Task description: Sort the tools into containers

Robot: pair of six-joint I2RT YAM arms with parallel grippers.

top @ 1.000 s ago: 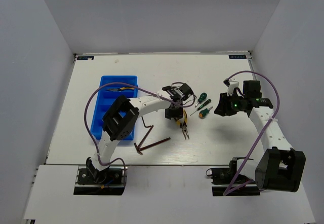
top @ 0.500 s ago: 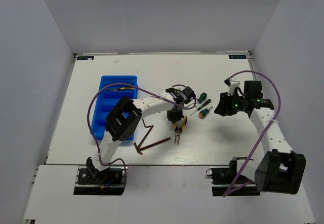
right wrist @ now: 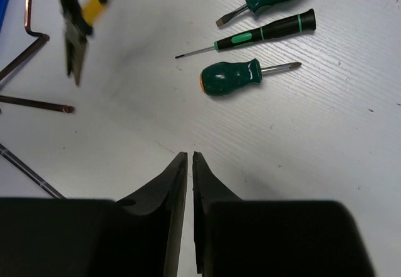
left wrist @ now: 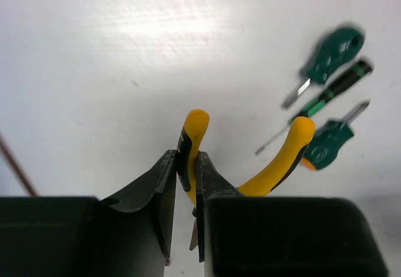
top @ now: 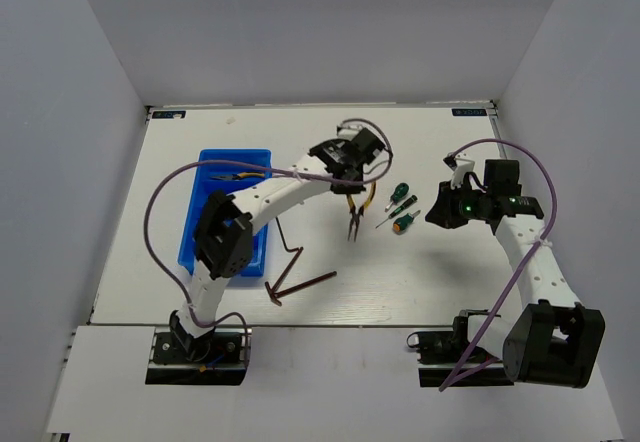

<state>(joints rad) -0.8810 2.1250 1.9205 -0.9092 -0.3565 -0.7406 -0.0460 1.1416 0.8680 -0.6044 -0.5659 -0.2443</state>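
Left wrist view: the black fingers point(left wrist: 150, 195) of the left gripper point(left wrist: 186, 177) pinched one yellow, black-lined handle of the pliers point(left wrist: 195, 130). The other curved handle splayed to the side. The pliers hung to the right of the blue bin point(top: 200, 217), a smooth plastic rectangle. The right gripper point(right wrist: 190, 189) stood farther right of the bin, its tapered black fingers pressed almost together with a thin slit between them.

Three screwdrivers point(right wrist: 250, 36) lay between the pliers and the right gripper. Two were stubby with bulbous green handles; one was slim and black with green bands. Thin brown L-shaped hex keys point(top: 300, 282) lay by the bin's near right corner.

A second pliers point(top: 240, 174) lay in the bin's far end; which compartment could not be told. Two labels point(top: 168, 114) on the white table point(top: 420, 282) beyond the bin were too small to read.
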